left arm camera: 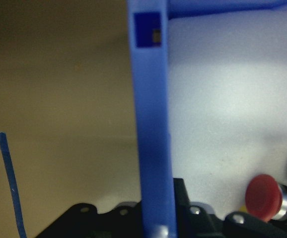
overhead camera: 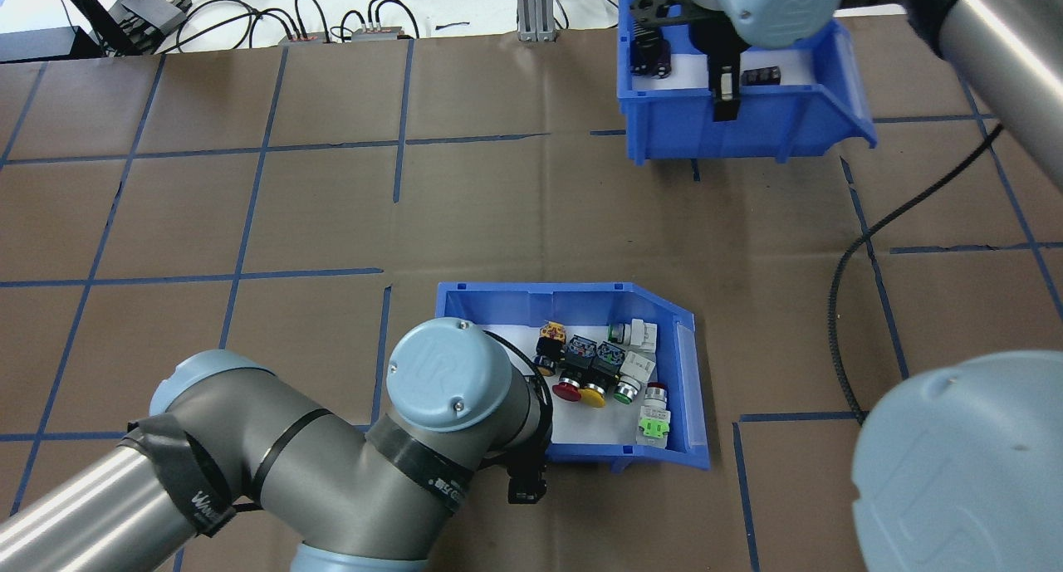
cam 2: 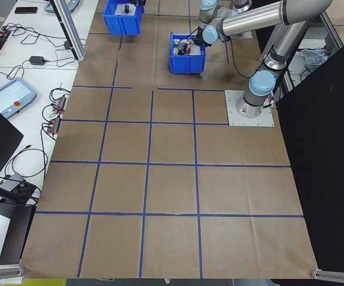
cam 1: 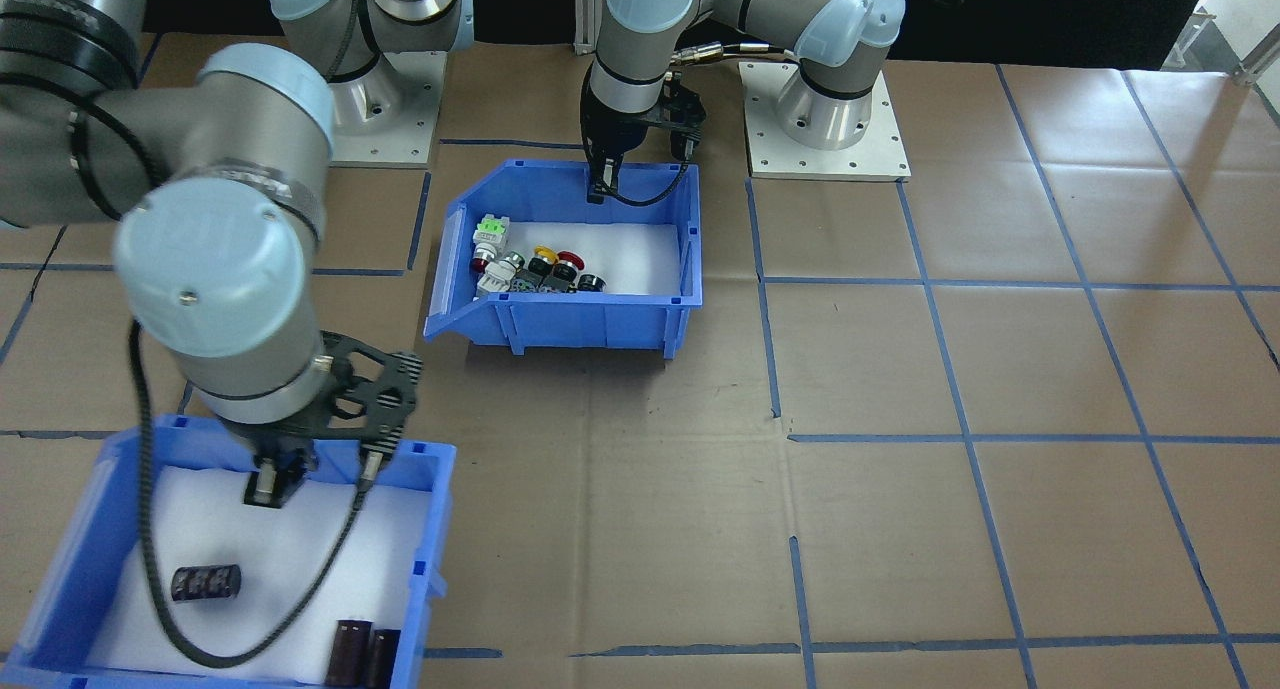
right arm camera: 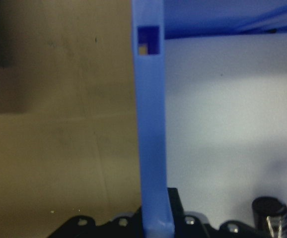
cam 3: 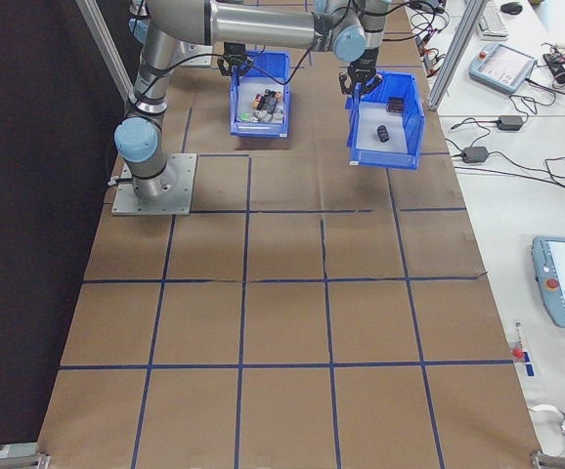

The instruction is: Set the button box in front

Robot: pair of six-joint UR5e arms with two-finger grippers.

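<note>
both bins gripped, button box not yet in front

front view: left gripper point(cam 1: 597, 191) pinches the button box point(cam 1: 570, 257) back wall, near the base; overhead: right gripper point(overhead camera: 726, 99) clamps the other bin point(overhead camera: 739, 128), far beyond it; the move seems left to do

Button box point(cam 1: 585, 314) glossy blue plastic; liner point(cam 1: 640, 254) matt white foam.

We see a brown table point(overhead camera: 208, 207) gridded with blue tape; the button box point(overhead camera: 573, 296) is held near, another blue bin point(overhead camera: 739, 136) far right.
</note>
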